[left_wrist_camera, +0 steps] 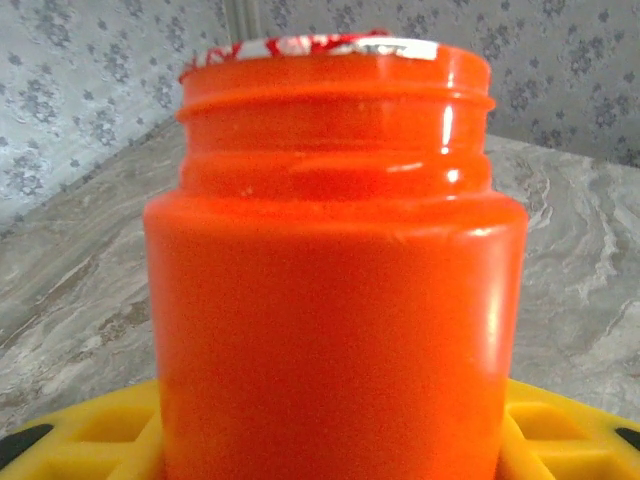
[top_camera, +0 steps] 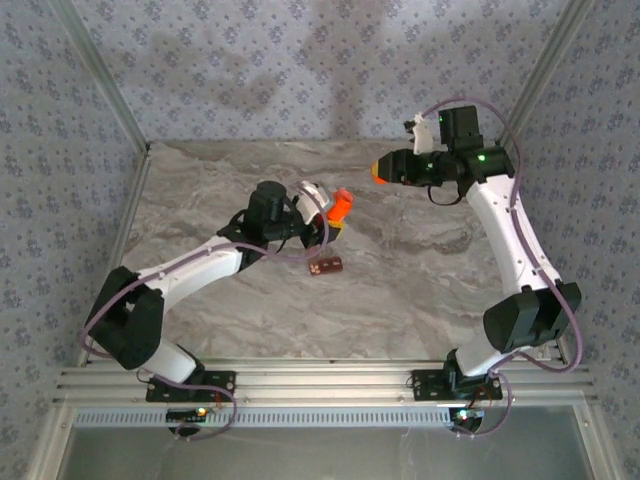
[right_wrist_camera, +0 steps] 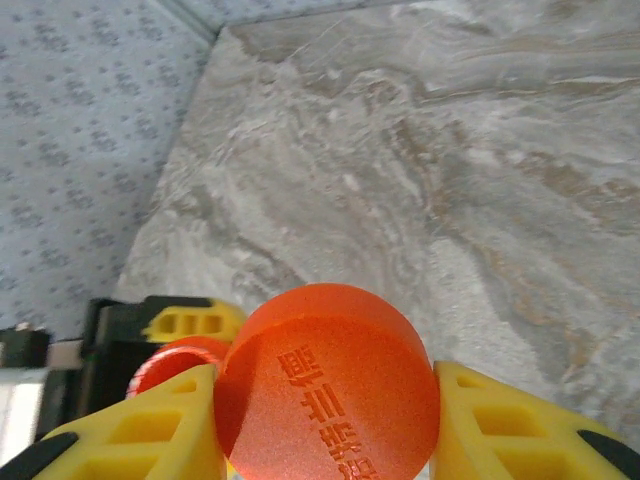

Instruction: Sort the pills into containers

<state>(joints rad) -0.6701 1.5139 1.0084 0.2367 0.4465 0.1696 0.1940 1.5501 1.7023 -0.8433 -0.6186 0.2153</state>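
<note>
My left gripper (top_camera: pixel 330 222) is shut on an uncapped orange bottle (top_camera: pixel 340 206), holding it upright over the middle of the table. Seen close from the left wrist, the bottle (left_wrist_camera: pixel 335 300) has a threaded neck and bits of red-and-white foil on its rim, with yellow fingers (left_wrist_camera: pixel 560 430) at either side. My right gripper (top_camera: pixel 380 170) hovers higher, to the right of the bottle, shut on the round orange cap (right_wrist_camera: pixel 325 385), which bears embossed characters. The containers, a small reddish-brown strip of cells (top_camera: pixel 326 266), lie on the table just in front of the bottle. The pills are out of view.
The marble-patterned table (top_camera: pixel 420 270) is walled by patterned panels at the back and both sides. From the right wrist, the bottle's mouth (right_wrist_camera: pixel 170 362) and the left gripper's yellow finger (right_wrist_camera: pixel 190 322) appear below, to the left of the cap.
</note>
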